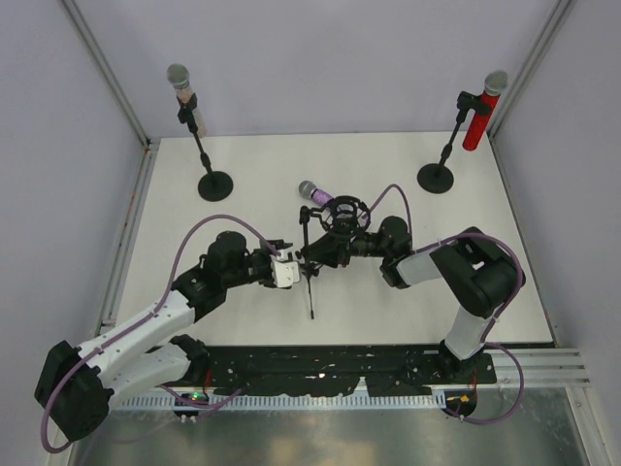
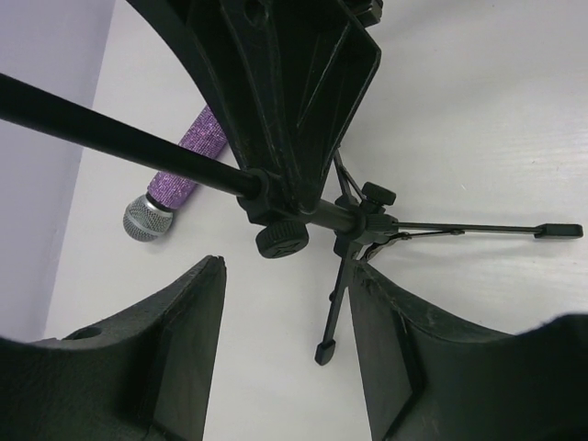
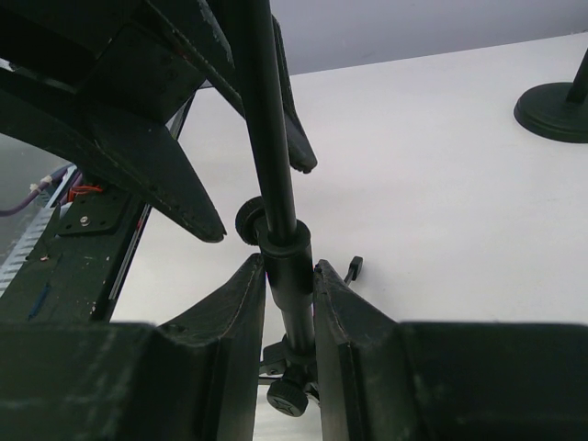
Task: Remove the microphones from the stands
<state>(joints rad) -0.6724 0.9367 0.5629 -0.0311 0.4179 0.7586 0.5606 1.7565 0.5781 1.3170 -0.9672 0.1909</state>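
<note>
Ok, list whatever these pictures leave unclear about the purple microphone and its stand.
- Left wrist view: the tail end of the purple glitter microphone sits behind the black stand pole and the right hand.
- Right wrist view: that microphone is outside the frame.
- Top view: the black shock mount is too small to show its grip.

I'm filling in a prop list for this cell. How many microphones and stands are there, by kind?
Microphones: 3 (purple microphone, red microphone, beige microphone)
Round-base stands: 2 (left round-base stand, right round-base stand)
Tripod stand: 1
Total: 6
</note>
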